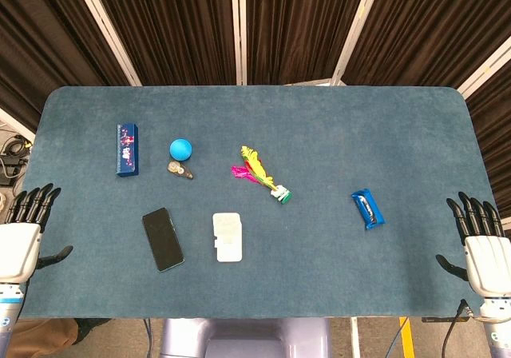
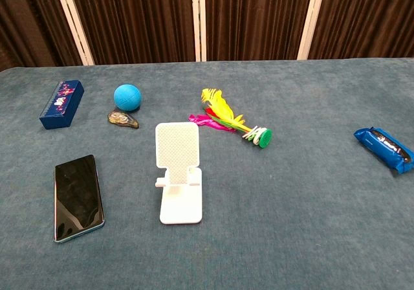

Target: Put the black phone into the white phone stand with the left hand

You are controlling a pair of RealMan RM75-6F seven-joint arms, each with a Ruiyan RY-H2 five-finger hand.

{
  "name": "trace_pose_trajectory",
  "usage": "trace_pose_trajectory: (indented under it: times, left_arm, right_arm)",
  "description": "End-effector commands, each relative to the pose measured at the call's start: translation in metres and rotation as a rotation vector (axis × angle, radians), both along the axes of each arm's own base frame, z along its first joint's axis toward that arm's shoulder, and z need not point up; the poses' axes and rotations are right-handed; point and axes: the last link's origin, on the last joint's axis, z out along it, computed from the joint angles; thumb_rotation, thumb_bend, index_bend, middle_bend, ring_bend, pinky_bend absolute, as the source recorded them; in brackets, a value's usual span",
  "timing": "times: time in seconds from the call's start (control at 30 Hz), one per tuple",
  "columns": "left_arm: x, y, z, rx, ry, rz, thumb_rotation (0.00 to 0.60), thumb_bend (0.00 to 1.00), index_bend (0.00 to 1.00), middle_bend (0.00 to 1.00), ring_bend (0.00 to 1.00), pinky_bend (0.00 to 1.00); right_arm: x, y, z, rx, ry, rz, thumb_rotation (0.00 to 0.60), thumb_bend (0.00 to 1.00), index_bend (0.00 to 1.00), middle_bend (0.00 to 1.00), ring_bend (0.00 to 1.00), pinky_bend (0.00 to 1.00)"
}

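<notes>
Currently no step is under way: nothing grasped, reach not yet begun.

Head view: left hand (image 1: 20, 234) rests at the table's 8 o'clock edge, released, fingers apart, holding nothing. Right hand (image 1: 483, 250) mirrors it at 4 o'clock, likewise released. Black phone (image 1: 163, 239) lies flat on the blue table (image 1: 335, 134), screen up, just beside and at 9 o'clock of the white phone stand (image 1: 227, 236), not touching it.

Chest view: neither hand shows. Phone (image 2: 77, 197) is a glossy dark slab with a thin bluish rim. Stand (image 2: 179, 173) sits unfolded, perforated backrest upright, small lip at the front.

Judgement: next move calls for the left hand to travel toward 3 o'clock, lift the thin phone by its long edges, then tilt it onto the lip.
</notes>
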Motion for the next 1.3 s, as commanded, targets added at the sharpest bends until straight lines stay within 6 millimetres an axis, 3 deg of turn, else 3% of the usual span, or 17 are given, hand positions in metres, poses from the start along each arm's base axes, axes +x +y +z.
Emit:
trace_pose_trajectory:
  times: [0.03,0.2,0.4,0.57,0.73,0.9,1.3]
  left_arm:
    - [-0.001,0.001,0.0,-0.008,-0.001,-0.008,0.6,0.0,0.0,0.0,0.0,0.0]
    - [0.001,0.006,-0.005,-0.042,-0.002,-0.064,0.6,0.0,0.0,0.0,0.0,0.0]
    - [0.004,0.034,-0.033,-0.287,0.109,-0.22,0.6,0.0,0.0,0.0,0.0,0.0]
    - [0.011,0.061,-0.056,-0.427,0.206,-0.397,0.6,0.0,0.14,0.0,0.01,0.05]
    - [0.007,0.072,-0.077,-0.562,0.304,-0.493,0.6,0.0,0.22,0.05,0.07,0.1]
    - [0.007,0.081,-0.093,-0.631,0.396,-0.593,0.6,0.0,0.26,0.1,0.13,0.17]
    - [0.016,0.099,-0.135,-0.712,0.505,-0.708,0.6,0.0,0.26,0.08,0.13,0.17]
  right_arm:
    - [0.0,0.0,0.001,-0.002,0.0,-0.002,0.6,0.0,0.0,0.0,0.0,0.0]
    - [-0.001,0.002,0.002,-0.006,-0.003,-0.007,0.6,0.0,0.0,0.0,0.0,0.0]
    - [-0.003,0.002,0.005,-0.011,-0.017,-0.017,0.6,0.0,0.0,0.0,0.0,0.0]
    - [-0.003,-0.001,0.007,-0.021,-0.016,-0.029,0.6,0.0,0.0,0.0,0.0,0.0]
    - [-0.003,-0.002,0.006,-0.024,0.002,-0.035,0.6,0.0,0.0,0.0,0.0,0.0]
    - [-0.007,-0.005,0.005,-0.026,0.017,-0.06,0.6,0.0,0.0,0.0,0.0,0.0]
    - [-0.012,-0.009,0.005,-0.029,0.02,-0.094,0.6,0.0,0.0,0.0,0.0,0.0]
